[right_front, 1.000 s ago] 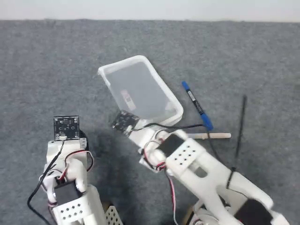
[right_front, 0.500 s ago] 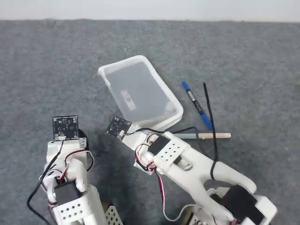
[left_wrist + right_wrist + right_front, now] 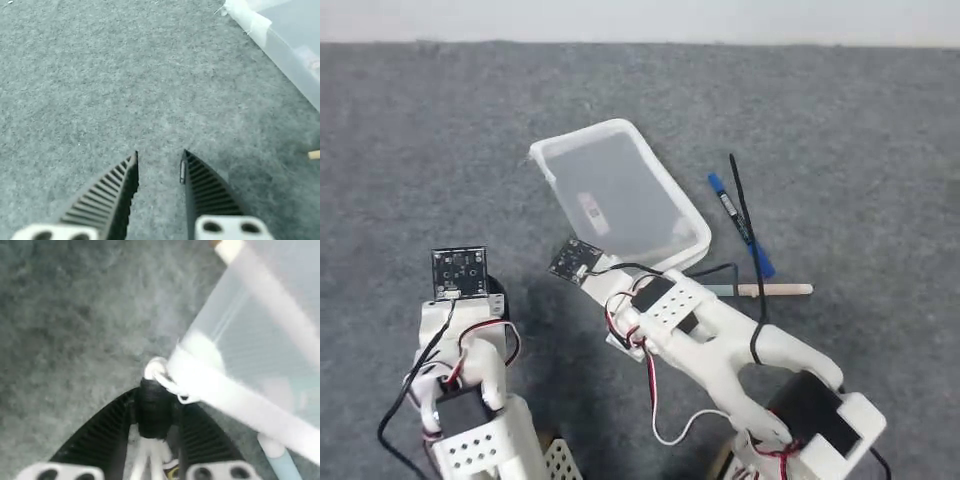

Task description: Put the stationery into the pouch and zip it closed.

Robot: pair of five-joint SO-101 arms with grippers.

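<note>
Right gripper [image 3: 156,407], just closing on the zipper pull [image 3: 153,390] of the pouch [image 3: 620,190], has come down to its corner; blue pen [image 3: 735,218] lies beside the pouch. Left gripper [image 3: 159,154] gapes.

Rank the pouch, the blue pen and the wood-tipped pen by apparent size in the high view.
1. The pouch, clearly largest.
2-3. The blue pen and the wood-tipped pen look alike in length. One end of the latter is hidden, so I won't rank them.

White arms [image 3: 720,345], black ribbed pincers [image 3: 160,152] [image 3: 156,395]
</note>
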